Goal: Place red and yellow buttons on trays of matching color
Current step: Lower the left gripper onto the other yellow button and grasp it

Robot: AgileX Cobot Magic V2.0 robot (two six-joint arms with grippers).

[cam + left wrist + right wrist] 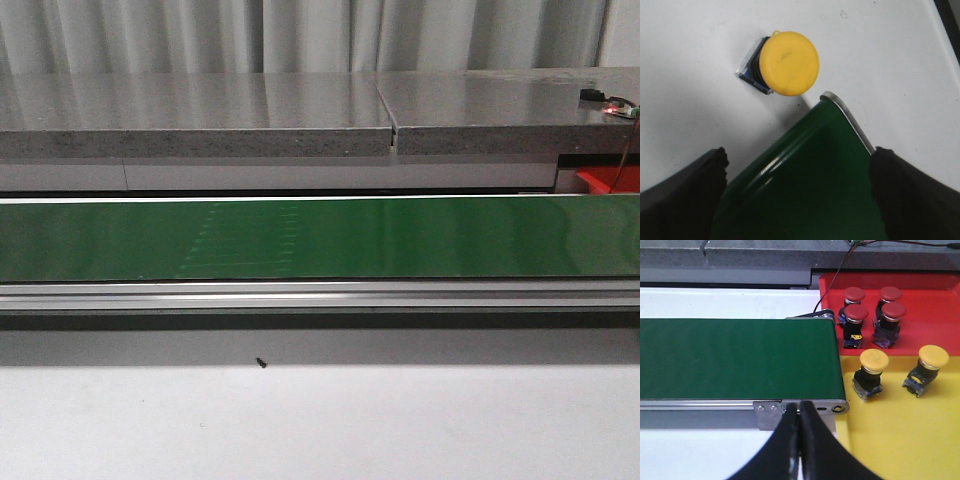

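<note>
Hovering with left gripper [797, 200] fingers spread wide and empty over the belt [805, 180] end, yellow button [787, 63] lying on white table in the upper middle of frame; best centring over its cap before descending. Resting with right gripper [799, 412] pinched closed on nothing, beside red tray [930, 315] and yellow tray [900, 440] at right. Showing no readable writing.

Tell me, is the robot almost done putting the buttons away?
Partly. Four red buttons stand on the red tray, and two yellow buttons stand on the yellow tray. Nothing is held: the left pincer is open, the right pincer shut and empty. One yellow button lies on the white table by the green belt, not yet sorted.
</note>
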